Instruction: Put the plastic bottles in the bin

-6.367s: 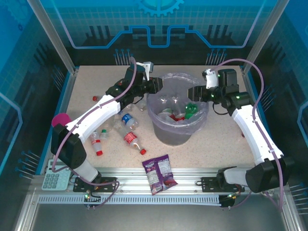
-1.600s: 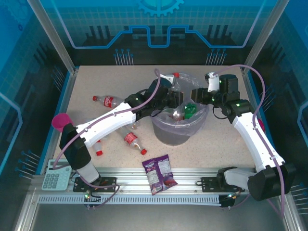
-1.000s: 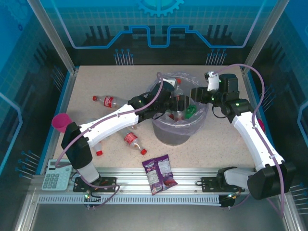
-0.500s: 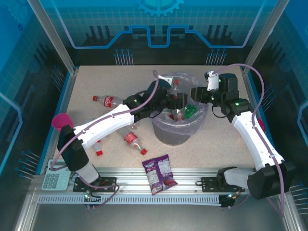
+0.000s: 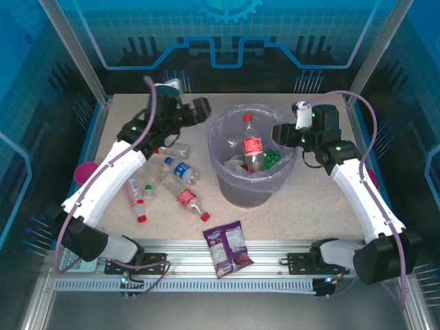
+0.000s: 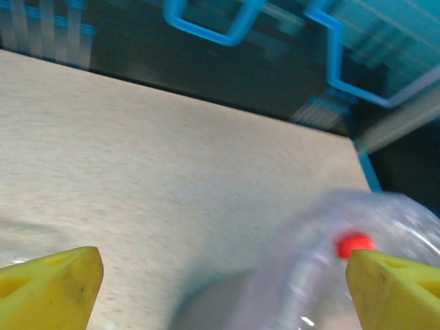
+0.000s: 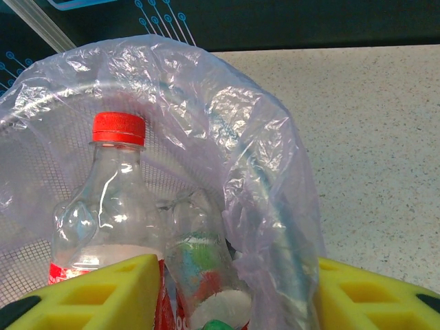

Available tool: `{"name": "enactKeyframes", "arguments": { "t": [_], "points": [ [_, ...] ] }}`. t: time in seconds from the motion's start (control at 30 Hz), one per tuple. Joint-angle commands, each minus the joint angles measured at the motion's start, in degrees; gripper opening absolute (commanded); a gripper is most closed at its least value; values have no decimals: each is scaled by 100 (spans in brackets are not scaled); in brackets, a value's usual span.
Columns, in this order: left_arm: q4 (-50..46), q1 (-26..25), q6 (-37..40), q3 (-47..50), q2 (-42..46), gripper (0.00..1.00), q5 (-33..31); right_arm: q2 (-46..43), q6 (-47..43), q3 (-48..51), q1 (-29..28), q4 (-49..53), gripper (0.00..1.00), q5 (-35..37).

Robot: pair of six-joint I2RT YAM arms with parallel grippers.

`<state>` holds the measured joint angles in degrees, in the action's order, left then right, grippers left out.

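Note:
The grey bin (image 5: 234,189) with its lavender bag stands mid-table. A red-labelled bottle (image 5: 252,146) stands upright inside it beside a green bottle (image 5: 273,158). My left gripper (image 5: 203,110) hovers open and empty to the bin's far left; its wrist view shows the blurred bin (image 6: 323,275) and a red cap (image 6: 354,244). My right gripper (image 5: 278,133) is open, straddling the bin's right rim; the bag (image 7: 268,165) lies between its fingers (image 7: 89,292), with the red-capped bottle (image 7: 110,199) behind. On the table to the left lie a blue-labelled bottle (image 5: 182,172), a red-labelled one (image 5: 189,201) and others (image 5: 135,199).
A purple snack packet (image 5: 229,247) lies at the front edge. A pink cup (image 5: 86,172) sits by the left wall and a calculator (image 5: 77,256) at the front left. Blue panels enclose the table.
My left gripper has let go of the red-labelled bottle, which now stands in the bin, and the arm has swung back to the far left. The right arm has not moved.

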<state>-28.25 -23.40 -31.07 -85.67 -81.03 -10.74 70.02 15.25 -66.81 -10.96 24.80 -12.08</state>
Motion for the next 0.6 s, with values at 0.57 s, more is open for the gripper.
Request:
{"name": "enactKeyframes", "arguments": {
  "t": [0.57],
  "points": [
    [510,2406,-1443,1148,-1829,92,204,157,-47,-14,-130,112,54,-216]
  ]
}}
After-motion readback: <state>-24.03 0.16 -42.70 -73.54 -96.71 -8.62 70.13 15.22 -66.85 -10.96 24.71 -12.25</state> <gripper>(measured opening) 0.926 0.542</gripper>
